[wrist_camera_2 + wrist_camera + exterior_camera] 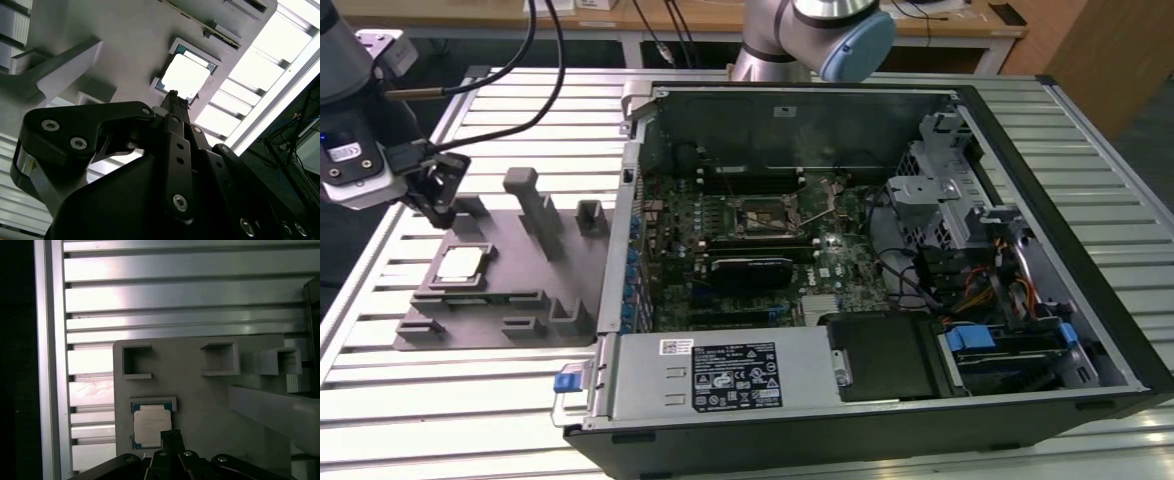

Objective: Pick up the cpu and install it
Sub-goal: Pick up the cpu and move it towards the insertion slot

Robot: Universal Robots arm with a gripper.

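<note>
— While the cpu [460,263] lies in its grey holder [420,330] beside the computer case [1101,250], how far are you?
— Barely begun: my claw [171,436] hovers near it, clenched on nothing. Pickup and install remain.

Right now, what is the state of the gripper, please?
Gripper: jaws closed, holding nothing; the cpu lies in its grey fixture.

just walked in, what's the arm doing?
The closed gripper hangs right over the cpu, which lies flat in its recess on the gray fixture tray at the exterior view's left. They do not touch. Nothing is lifted yet. The open PC case sits beside the tray.
</note>
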